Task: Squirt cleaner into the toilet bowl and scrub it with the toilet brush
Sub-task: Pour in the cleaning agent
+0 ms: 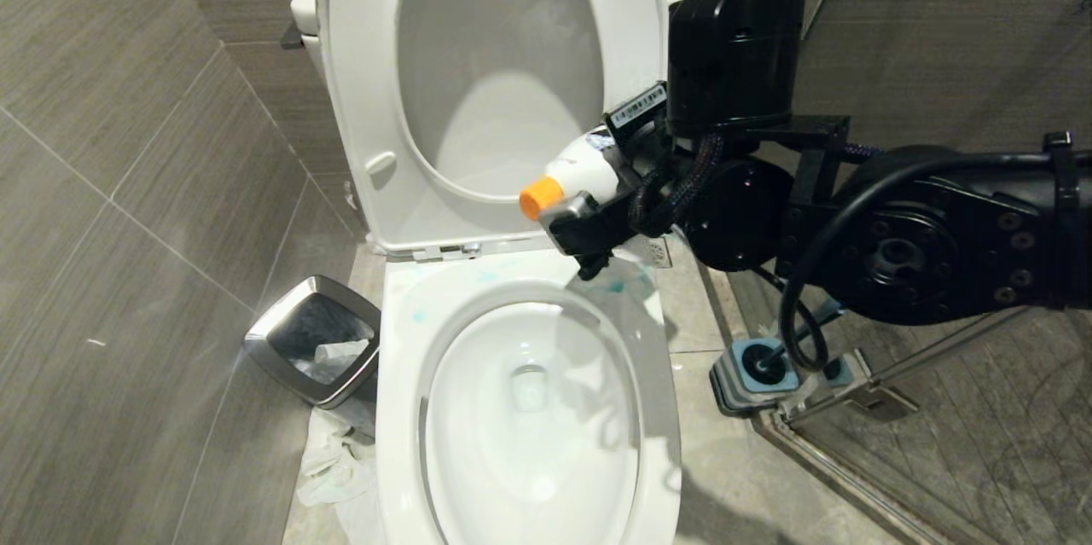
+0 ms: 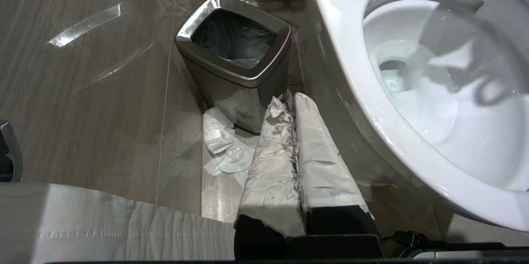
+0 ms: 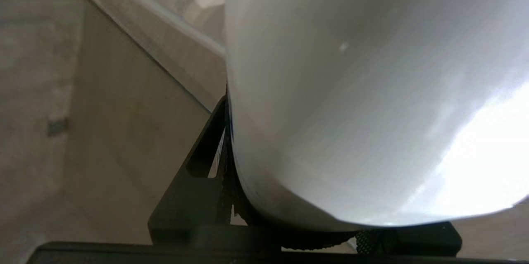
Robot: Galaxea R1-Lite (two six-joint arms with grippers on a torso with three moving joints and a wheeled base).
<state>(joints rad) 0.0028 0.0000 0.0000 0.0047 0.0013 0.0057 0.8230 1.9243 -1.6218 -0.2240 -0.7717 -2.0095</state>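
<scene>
The right pincer (image 1: 589, 217) grips a white plastic cleaner bottle with an orange cap (image 1: 573, 176), held tilted above the back rim of the large glossy white ceramic toilet bowl (image 1: 401, 408), its seat and lid raised. Turquoise cleaner smears (image 1: 627, 279) mark that rim. The dark teal toilet brush in its square blue-and-grey holder (image 1: 755, 366) stands right of the bowl, a steel-rimmed waste bin (image 1: 314, 339) left. The left pincer (image 2: 295, 160), paper-wrapped and clenched, hangs beside the bowl.

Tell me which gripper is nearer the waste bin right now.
Left. The left gripper hangs low beside the bowl, right in front of the waste bin. The right gripper is above the toilet's back rim, holding the cleaner bottle.
</scene>
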